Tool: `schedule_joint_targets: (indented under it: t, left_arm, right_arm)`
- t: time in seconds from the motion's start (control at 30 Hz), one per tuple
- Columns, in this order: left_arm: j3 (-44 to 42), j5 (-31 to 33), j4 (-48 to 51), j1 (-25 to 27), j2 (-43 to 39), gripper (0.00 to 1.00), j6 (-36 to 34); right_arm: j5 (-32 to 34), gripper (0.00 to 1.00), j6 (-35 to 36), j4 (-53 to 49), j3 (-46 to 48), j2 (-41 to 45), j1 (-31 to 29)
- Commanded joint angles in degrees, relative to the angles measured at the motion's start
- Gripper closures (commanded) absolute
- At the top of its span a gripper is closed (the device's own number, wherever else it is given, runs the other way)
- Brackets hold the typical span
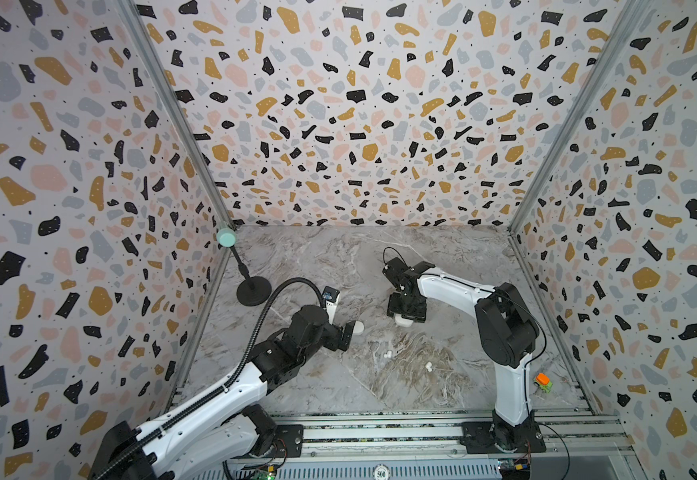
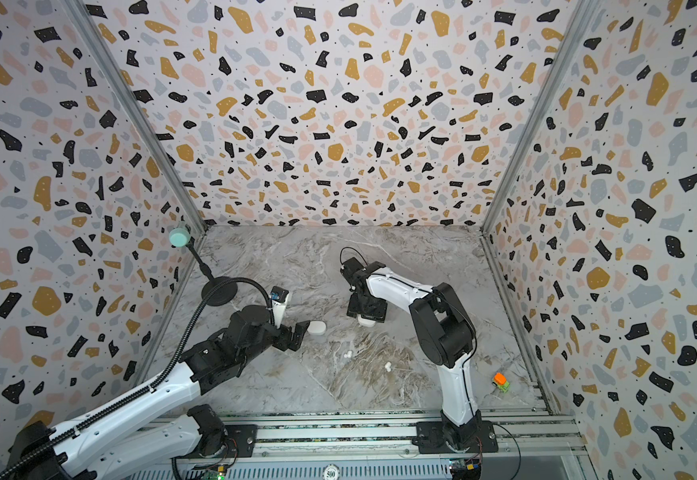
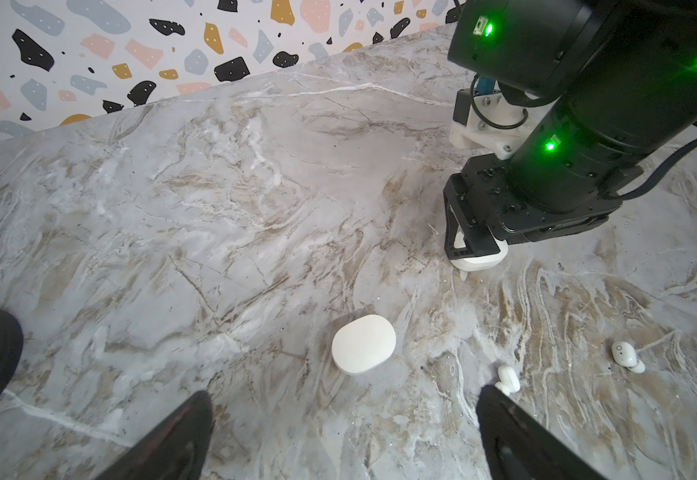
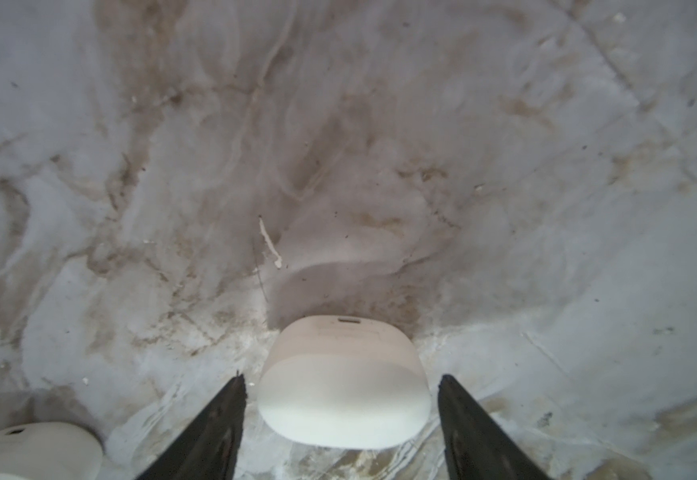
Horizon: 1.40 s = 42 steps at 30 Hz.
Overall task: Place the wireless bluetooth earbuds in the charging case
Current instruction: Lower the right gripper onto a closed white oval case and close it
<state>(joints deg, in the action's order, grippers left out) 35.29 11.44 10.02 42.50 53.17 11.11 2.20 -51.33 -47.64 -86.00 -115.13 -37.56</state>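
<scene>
Marble tabletop [image 1: 338, 395]: your earbuds [image 3: 627, 356] lie loose mid-table, one partly hidden behind a finger of the wide-spread left gripper [image 3: 344, 392]; right gripper [image 4: 340, 376] straddles a white case [image 4: 340, 407], jaws apart, gaps either side

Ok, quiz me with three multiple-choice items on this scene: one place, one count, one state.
1. Where is the right claw?
A. over the right case
B. against the rear wall
C. at the front rail

2. How many white cases lie on the table?
A. one
B. two
C. four

3. The left claw is:
A. shut, empty
B. gripping something
C. open, empty

Key:
1 A: that case sits between its jaws in the right wrist view.
2 B: the left case lies ahead of the left claw, apart from the right case.
3 C: its jaws stand wide apart with nothing between them.
</scene>
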Motion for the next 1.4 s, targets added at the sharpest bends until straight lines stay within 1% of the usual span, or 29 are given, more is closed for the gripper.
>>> schedule_joint_targets:
  t: [0.0, 0.33, 0.8, 1.37]
  left_arm:
    - [1.5, -0.3, -0.5, 0.2, 0.1, 0.0, -0.6]
    - [1.5, -0.4, -0.4, 0.1, 0.5, 0.0, -0.7]
    - [1.6, -1.0, -0.3, 0.1, 1.0, 0.0, -0.8]
    - [1.9, -1.6, -0.1, 0.2, 2.2, 0.0, -1.0]
  right_arm:
    - [1.0, 0.28, -0.4, -0.6, -0.1, 0.4, -0.1]
    - [0.5, 0.29, -0.5, -0.2, 0.7, 0.7, -0.1]
    - [0.1, 0.29, -3.0, 0.7, 2.9, 2.4, 0.2]
    - [-0.3, 0.3, -3.9, 2.0, 3.4, 3.7, 1.2]
